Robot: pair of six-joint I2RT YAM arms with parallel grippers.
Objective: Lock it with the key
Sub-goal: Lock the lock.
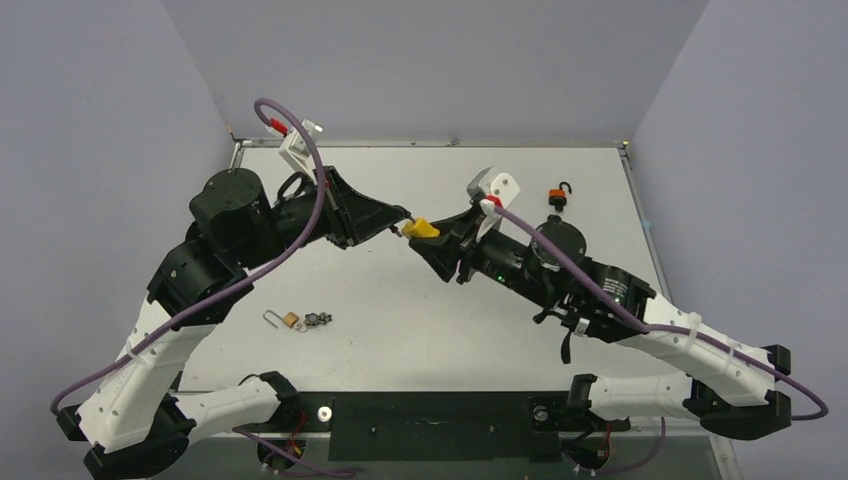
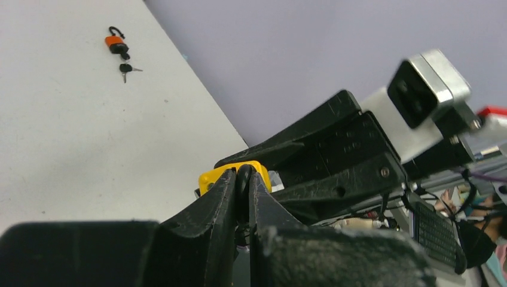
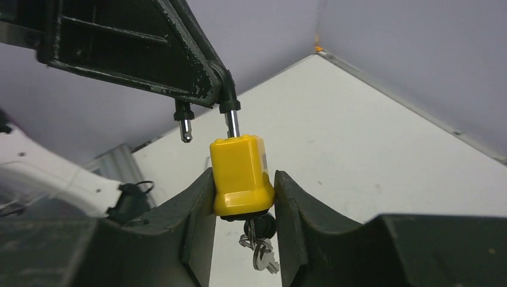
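Observation:
A yellow padlock (image 3: 240, 174) is held in the air over the table's middle; it also shows in the top view (image 1: 424, 228) and the left wrist view (image 2: 215, 177). My right gripper (image 3: 244, 190) is shut on its body. A black-headed key (image 3: 263, 228) sits in its underside with a spare key hanging on a ring. The shackle (image 3: 229, 103) is raised: one leg enters the body, the other leg's tip (image 3: 186, 130) hangs free. My left gripper (image 2: 244, 174) is shut on the shackle's black-coated top.
An orange padlock (image 1: 558, 196) with its key lies at the far right of the table; it shows in the left wrist view (image 2: 116, 44) too. A small brass padlock (image 1: 288, 320) with keys (image 1: 318, 320) lies near the left front.

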